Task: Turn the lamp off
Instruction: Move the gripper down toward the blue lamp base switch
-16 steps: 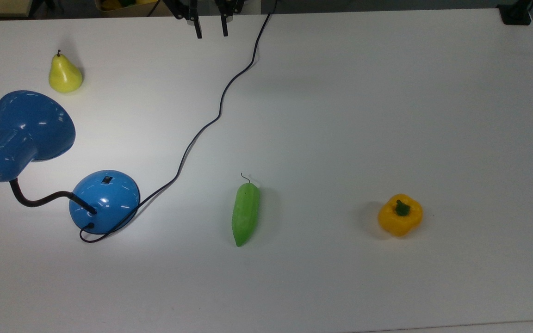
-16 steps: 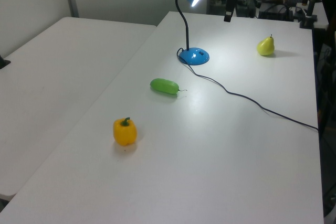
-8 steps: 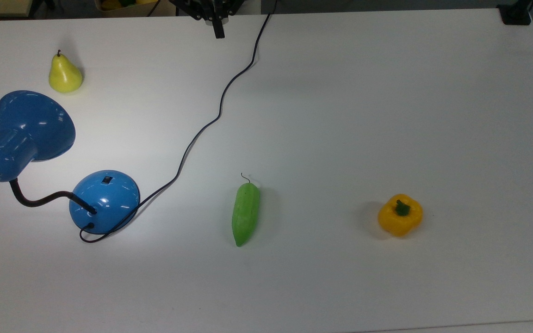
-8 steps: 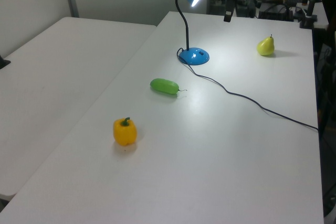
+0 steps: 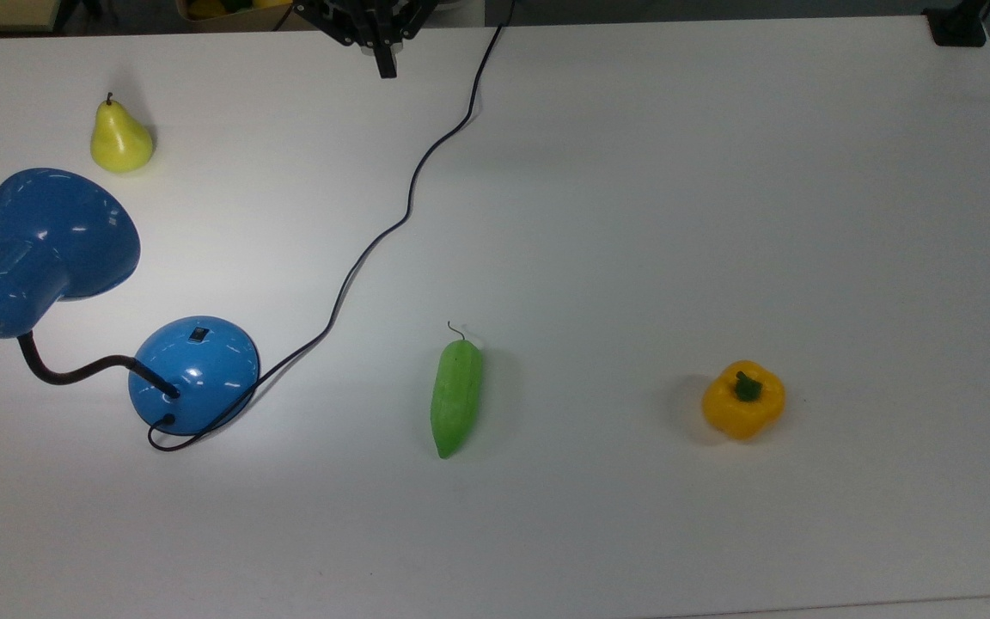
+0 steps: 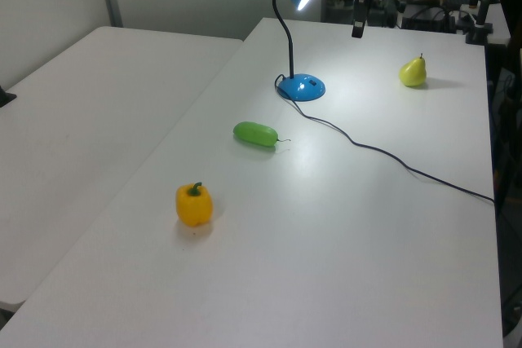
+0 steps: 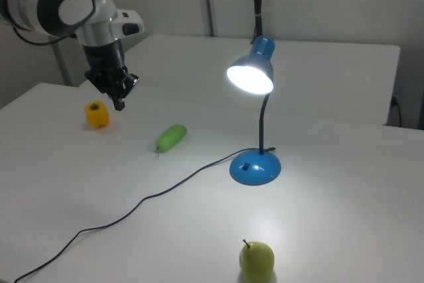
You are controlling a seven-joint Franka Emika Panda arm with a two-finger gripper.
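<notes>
The blue lamp stands at the top view's left, its bell shade glowing and lighting the table under it. A small black switch sits on the top of its domed base. The black bendy neck curves from base to shade. Its cord snakes up to the table's far edge. My gripper hangs above that far edge, well away from the lamp, shut with nothing in it. In the right view the gripper is at the left, above the table.
A yellow pear stands just beyond the lamp shade. A green cucumber lies to the right of the base in the top view, and a yellow bell pepper sits further right. A black clamp grips the table's far right corner.
The gripper's fingers have gone from open to shut, and it has hardly moved in the top view. The lamp stays lit.
</notes>
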